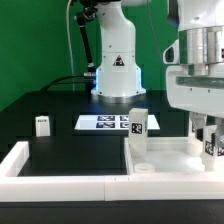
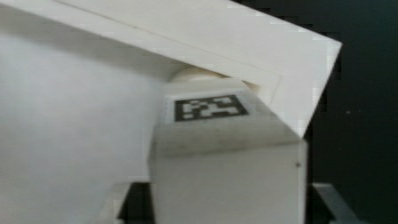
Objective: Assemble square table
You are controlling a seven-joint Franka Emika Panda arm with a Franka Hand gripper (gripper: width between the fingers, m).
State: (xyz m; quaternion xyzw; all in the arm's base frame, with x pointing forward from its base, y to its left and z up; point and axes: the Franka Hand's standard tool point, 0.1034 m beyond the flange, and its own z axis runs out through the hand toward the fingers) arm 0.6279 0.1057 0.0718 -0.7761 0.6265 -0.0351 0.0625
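Near right: square table top [image 1: 165, 158] against the white wall bars [image 1: 60, 182], gripper [image 1: 207, 140] apparently closing on a tagged leg [image 2: 222, 150] at its corner; grip unconfirmed. Best kept upright. Farther left: loose leg [image 1: 42, 124].

top [image 1: 165, 150]: white plastic, smooth, matt
leg [image 2: 222, 150]: white plastic, paper-like tag
table [image 1: 60, 120]: black, matt

2 legs [image 1: 137, 124] on tabletop [image 1: 165, 153], marker board [image 1: 103, 123] behind
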